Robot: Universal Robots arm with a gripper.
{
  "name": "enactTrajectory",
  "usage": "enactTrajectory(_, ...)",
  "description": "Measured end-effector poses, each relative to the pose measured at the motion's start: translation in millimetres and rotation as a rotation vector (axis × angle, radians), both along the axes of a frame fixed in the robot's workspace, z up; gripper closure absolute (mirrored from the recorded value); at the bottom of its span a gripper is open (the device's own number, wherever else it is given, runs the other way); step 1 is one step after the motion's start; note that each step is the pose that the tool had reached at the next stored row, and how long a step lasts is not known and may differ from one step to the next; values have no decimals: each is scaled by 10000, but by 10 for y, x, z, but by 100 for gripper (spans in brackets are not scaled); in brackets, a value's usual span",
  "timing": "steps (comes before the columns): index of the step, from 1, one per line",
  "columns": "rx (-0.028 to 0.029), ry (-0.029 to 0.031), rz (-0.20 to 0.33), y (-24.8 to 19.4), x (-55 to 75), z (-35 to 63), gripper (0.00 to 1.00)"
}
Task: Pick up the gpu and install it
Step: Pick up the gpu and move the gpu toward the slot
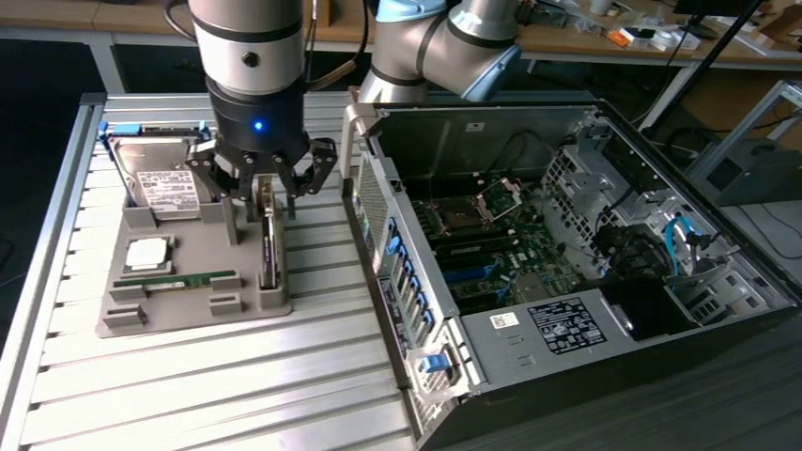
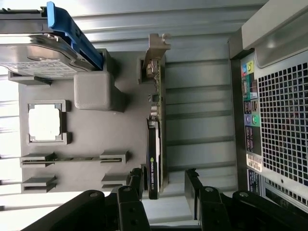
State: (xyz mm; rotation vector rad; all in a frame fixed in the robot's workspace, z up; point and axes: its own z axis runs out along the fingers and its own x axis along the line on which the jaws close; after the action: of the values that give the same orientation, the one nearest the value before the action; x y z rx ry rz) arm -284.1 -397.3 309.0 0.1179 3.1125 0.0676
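One gpu (image 2: 155, 144) stood edgewise in one grey tray (image 2: 96, 139); one wide-spread gripper (image 2: 163, 185) straddled it, hiding one end in the exterior view.

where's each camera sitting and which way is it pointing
Exterior view: off the arm, raised, looking down on the slatted table, grey parts tray and open computer case; the arm and pincer show.
Wrist view: on the wrist, looking along the open pincer at the gpu standing on edge between its black fingers.
Shared: gpu, tray, hard drive, case.
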Motion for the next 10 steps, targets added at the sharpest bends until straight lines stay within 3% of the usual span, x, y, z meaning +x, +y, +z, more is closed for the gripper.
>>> enactTrajectory(10, 1, 0, 0, 0, 0, -112, 52)
